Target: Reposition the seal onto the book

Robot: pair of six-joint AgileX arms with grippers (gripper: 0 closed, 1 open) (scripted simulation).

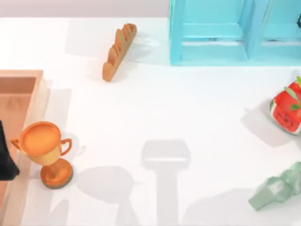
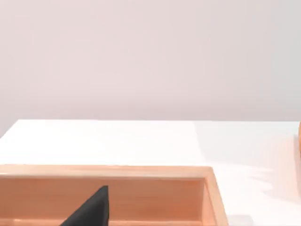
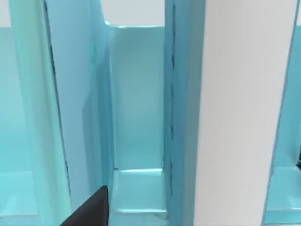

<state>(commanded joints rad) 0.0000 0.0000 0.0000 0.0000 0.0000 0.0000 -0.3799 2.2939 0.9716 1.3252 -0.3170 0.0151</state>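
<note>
The seal and the book are out of view. My left arm [image 1: 5, 157] shows as a black shape at the table's left edge, over a wooden tray [image 1: 37, 94]. The left wrist view looks across that tray's rim [image 2: 117, 170], with a black part of my left gripper [image 2: 91, 211] low in the picture. My right arm [image 1: 299, 20] is a dark spot at the far right edge by a light-blue shelf unit [image 1: 211, 52]. The right wrist view faces the shelf's upright panels [image 3: 136, 103] from close by, with a black part of my right gripper [image 3: 91, 209] in front.
An orange trophy cup [image 1: 47, 150] stands beside the tray at the front left. A bread loaf [image 1: 120, 51] lies at the back. A red watermelon piece [image 1: 287, 110] and a green bottle [image 1: 277, 188] lie at the right.
</note>
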